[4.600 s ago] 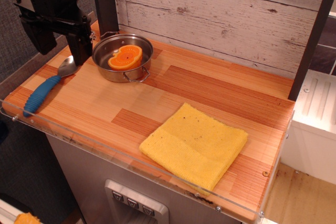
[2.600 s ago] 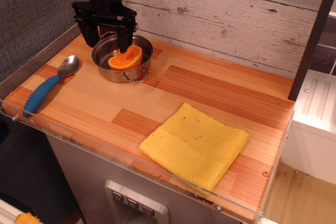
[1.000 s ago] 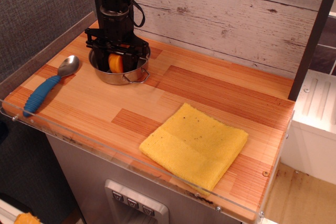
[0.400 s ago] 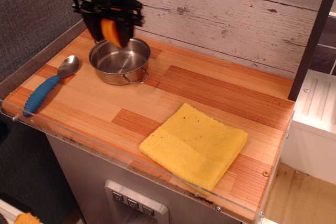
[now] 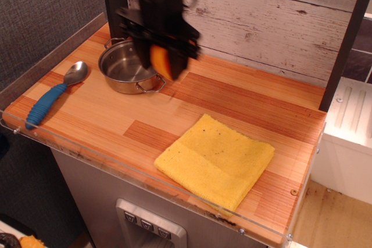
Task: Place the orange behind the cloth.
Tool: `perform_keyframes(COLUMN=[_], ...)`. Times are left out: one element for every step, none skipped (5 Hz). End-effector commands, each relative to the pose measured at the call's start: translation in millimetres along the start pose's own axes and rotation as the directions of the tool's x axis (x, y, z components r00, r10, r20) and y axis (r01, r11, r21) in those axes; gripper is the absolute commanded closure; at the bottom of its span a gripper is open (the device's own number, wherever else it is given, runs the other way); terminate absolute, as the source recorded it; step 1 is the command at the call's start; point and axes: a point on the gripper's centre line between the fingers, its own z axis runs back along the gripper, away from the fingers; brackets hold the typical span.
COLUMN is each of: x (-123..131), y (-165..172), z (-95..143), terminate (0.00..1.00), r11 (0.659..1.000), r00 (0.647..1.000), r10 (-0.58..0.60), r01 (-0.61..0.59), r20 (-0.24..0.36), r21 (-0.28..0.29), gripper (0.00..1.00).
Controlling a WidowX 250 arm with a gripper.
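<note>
My black gripper [image 5: 164, 62] is shut on the bright orange half orange [image 5: 160, 60] and holds it in the air, just right of the steel pot [image 5: 129, 65]. The picture of the arm is motion-blurred. The pot stands empty at the back left of the wooden tabletop. The yellow cloth [image 5: 215, 160] lies flat at the front right, well apart from the gripper, down and to the right of it.
A spoon with a blue handle [image 5: 51, 96] lies left of the pot. A whitewashed plank wall [image 5: 261, 21] rises behind the table. A clear plastic lip [image 5: 145, 178] runs along the front edge. A dark post [image 5: 346, 39] stands at the right.
The gripper came over the pot, closed on the orange, lifted it out and has now carried it right, past the pot's rim. The pot is left empty.
</note>
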Motion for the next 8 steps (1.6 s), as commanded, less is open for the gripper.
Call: perform_keyframes(x=[43.0, 42.8, 39.0, 38.8, 41.1, 39.6, 28.3, 13.6], y=[-42.0, -55.2, -56.8, -54.0, -49.5, -38.9, -13.9, 14.4], z=[-18.3, -39.0, -54.8, -58.2, -48.7, -24.2, 22.7, 66.3], terminate=[0.0, 0.0, 0.0, 0.0, 0.0, 0.0, 0.0, 0.0], r11=[0.998, 0.997, 0.998, 0.999, 1.0, 0.999, 0.996, 0.995], r00=[0.998, 0.997, 0.996, 0.996, 0.998, 1.0, 0.996, 0.991], r10=[-0.056, -0.07, -0.068, -0.05, -0.023, 0.005, 0.061, 0.087], r01=[0.057, 0.07, 0.068, 0.05, 0.022, -0.005, -0.056, -0.082], r20=[0.024, -0.018, -0.055, -0.072, -0.055, -0.015, 0.067, 0.105], r21=[-0.02, -0.014, 0.001, 0.006, -0.014, -0.038, -0.068, -0.051], gripper=[1.0, 1.0, 1.0, 0.0, 0.0, 0.0, 0.0, 0.0])
